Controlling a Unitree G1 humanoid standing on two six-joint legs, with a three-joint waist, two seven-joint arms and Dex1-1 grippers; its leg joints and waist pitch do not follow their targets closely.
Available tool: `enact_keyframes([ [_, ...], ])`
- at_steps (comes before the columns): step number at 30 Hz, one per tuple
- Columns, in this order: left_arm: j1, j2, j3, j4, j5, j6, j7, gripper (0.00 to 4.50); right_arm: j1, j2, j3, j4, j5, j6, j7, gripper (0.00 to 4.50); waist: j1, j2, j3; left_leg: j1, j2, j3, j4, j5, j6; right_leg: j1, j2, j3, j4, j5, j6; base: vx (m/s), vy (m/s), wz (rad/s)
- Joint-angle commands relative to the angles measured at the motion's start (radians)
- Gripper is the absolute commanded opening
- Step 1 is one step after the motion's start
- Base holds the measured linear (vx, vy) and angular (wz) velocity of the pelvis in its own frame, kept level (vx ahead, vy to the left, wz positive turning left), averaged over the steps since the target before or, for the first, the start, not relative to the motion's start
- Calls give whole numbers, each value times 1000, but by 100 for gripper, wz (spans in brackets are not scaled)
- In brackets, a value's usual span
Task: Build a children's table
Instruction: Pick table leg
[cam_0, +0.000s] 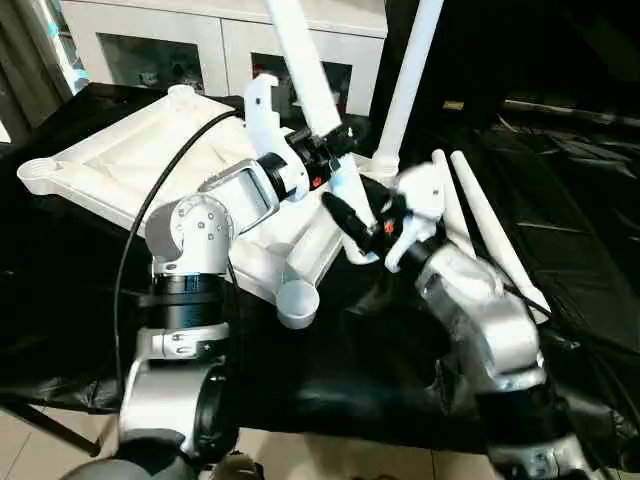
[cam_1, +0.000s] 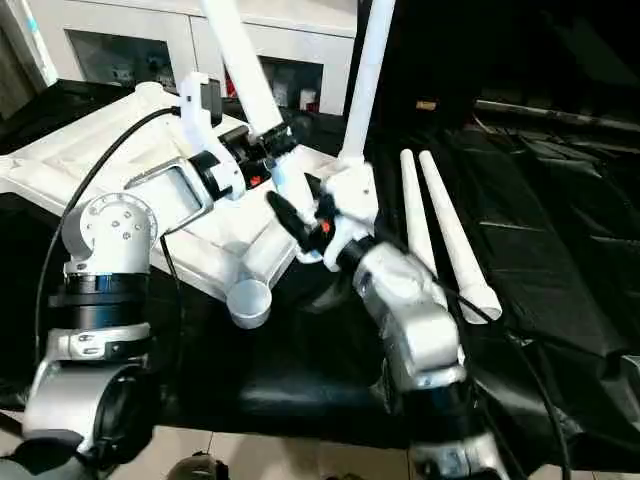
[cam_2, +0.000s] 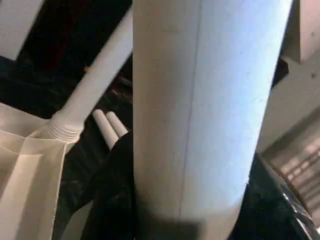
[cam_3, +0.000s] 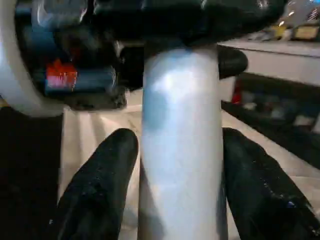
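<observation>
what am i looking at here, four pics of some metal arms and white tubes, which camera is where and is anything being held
This is a two-armed humanoid robot putting together a children's table. The two wide pictures come from cameras in its head, looking down over its silver forearms. The other two come from cameras on its wrists, looking along the black fingers.

On a black cloth lies the white tabletop, upside down, ribbed side up. One leg already stands in a far corner socket. Two spare legs lie side by side on the cloth.

The left gripper is closed around another leg, holding it nearly upright. The right gripper has a finger on either side of that leg lower down, with gaps showing, so it is not gripping.
</observation>
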Motion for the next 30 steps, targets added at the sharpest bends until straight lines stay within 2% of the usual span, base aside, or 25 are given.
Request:
enact_keyframes([
  [1, -24, 33, -63, 11, 25, 15, -67, 191, -43, -61, -67, 8, 88, 138, 56, 302, -2, 7, -89, 16, 24, -10, -65, -176, 3, 58, -72, 48, -75, -202, -107, 0, 0, 0],
  [2, -25, 41, -73, 10, 27, 18, -80, 191, -52, -75, -75, 11, 104, 165, 73, 301, -1, 6, -88, 16, 23, -8, -65, -176, 4, 58, -71, 49, -78, -201, -105, 0, 0, 0],
  [4, -36, 75, -107, 6, 22, 44, -133, 190, -96, -162, -98, 29, 185, 309, 177, 301, 2, 10, -89, 16, 24, -9, -63, -169, 3, 61, -72, 48, -75, -188, -108, 0, 0, 0],
  [5, -36, 75, -107, 6, 22, 44, -133, 190, -96, -162, -98, 29, 185, 309, 177, 301, 2, 9, -90, 16, 24, -9, -62, -166, 1, 61, -73, 48, -74, -184, -112, 0, 0, 0],
  [6, -45, 90, -115, 12, 22, 50, -152, 190, -120, -208, -98, 42, 211, 371, 231, 301, 3, 9, -90, 11, 25, -8, -61, -155, -1, 61, -77, 49, -74, -174, -119, 0, 0, 0],
  [7, -52, 104, -121, 20, 17, 56, -173, 190, -143, -249, -100, 52, 247, 431, 287, 301, 3, 6, -91, 12, 24, -9, -60, -149, -2, 65, -76, 47, -73, -176, -125, 0, 0, 0],
  [8, -56, 112, -125, 25, 14, 59, -184, 190, -155, -272, -100, 56, 268, 464, 316, 301, 3, 2, -91, 11, 23, -7, -59, -140, 3, 67, -75, 48, -73, -175, -127, 0, 0, 0],
  [12, -61, 135, -138, 31, 3, 62, -224, 190, -187, -317, -100, 63, 331, 564, 376, 301, 4, 2, -91, 9, 24, -7, -57, -125, 0, 66, -77, 47, -75, -191, -128, 0, 0, 0],
  [13, -61, 139, -142, 31, 0, 64, -235, 190, -195, -326, -99, 67, 349, 590, 390, 301, 3, -6, -90, 10, 23, -4, -56, -120, 3, 65, -77, 46, -76, -194, -133, 0, 0, 0],
  [16, -61, 149, -160, 22, -8, 73, -266, 190, -214, -351, -83, 81, 377, 643, 422, 301, 5, -4, -91, 10, 25, -5, -55, -108, 8, 63, -79, 46, -73, -190, -149, 0, 0, 0],
  [17, -60, 152, -164, 16, -14, 78, -279, 190, -219, -355, -78, 85, 378, 655, 430, 301, 5, -8, -90, 11, 25, -4, -55, -109, 9, 62, -79, 46, -74, -193, -149, 0, 0, 0],
  [19, -56, 157, -170, 3, -29, 88, -306, 190, -227, -363, -66, 89, 383, 673, 450, 301, 6, -5, -89, 11, 25, -4, -55, -115, 2, 61, -80, 46, -74, -215, -149, 0, 0, 0],
  [22, -47, 161, -167, -23, -73, 116, -351, 190, -231, -368, -52, 85, 399, 697, 477, 301, 7, -6, -88, 9, 25, -3, -55, -116, -1, 61, -82, 46, -75, -229, -147, 0, 0, 0],
  [30, -34, 169, -184, -77, -120, 152, -415, 190, -229, -392, -19, 73, 417, 733, 535, 301, 8, -7, -84, 8, 26, -4, -57, -124, -5, 60, -81, 45, -78, -245, -136, 0, 0, 0],
])
